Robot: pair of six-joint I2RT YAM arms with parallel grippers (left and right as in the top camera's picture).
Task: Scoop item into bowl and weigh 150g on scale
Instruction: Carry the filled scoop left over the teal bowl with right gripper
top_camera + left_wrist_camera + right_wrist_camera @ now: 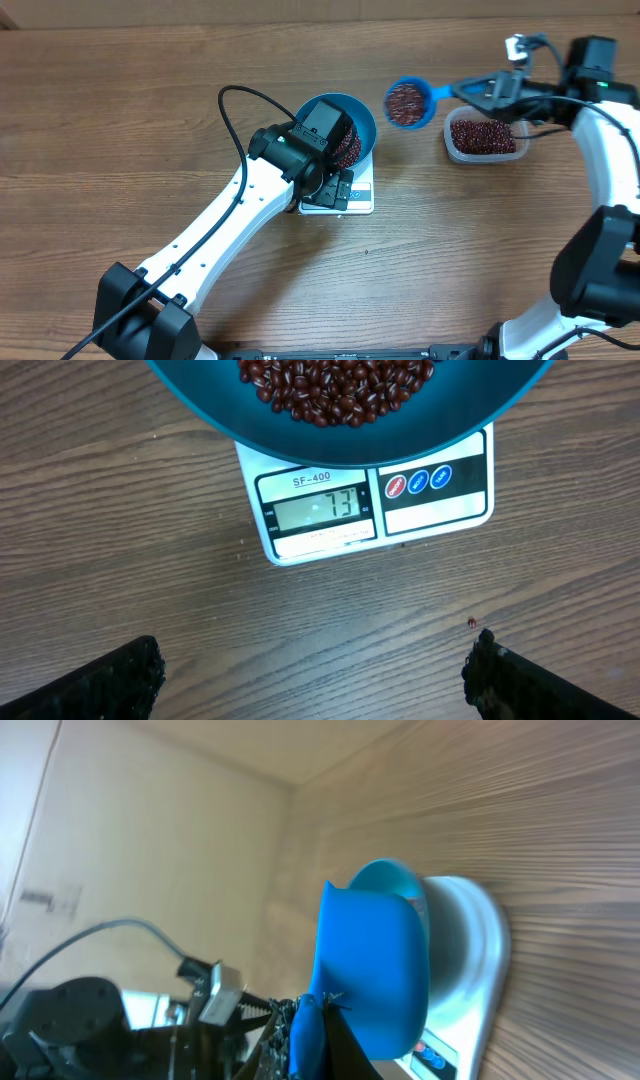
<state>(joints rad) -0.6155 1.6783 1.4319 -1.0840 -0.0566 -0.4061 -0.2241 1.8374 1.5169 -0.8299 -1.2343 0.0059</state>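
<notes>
The blue bowl (364,120) sits on the white scale (358,203) and holds a layer of red-brown beans (335,385). The scale (440,500) shows 73 on its display (318,507). My left gripper (315,660) hovers open over bare wood just in front of the scale, with nothing between its fingers. In the overhead view the left wrist covers much of the bowl. My right gripper (470,92) is shut on the handle of a small blue scoop (406,103). The scoop is heaped with beans and hangs in the air between the bowl and the tub. The right wrist view shows the scoop's (370,970) underside.
A clear plastic tub (485,137) of beans stands at the right, under the right arm. One stray bean (472,622) lies on the wooden table near my left gripper's right finger. A black cable (235,105) loops over the table left of the bowl.
</notes>
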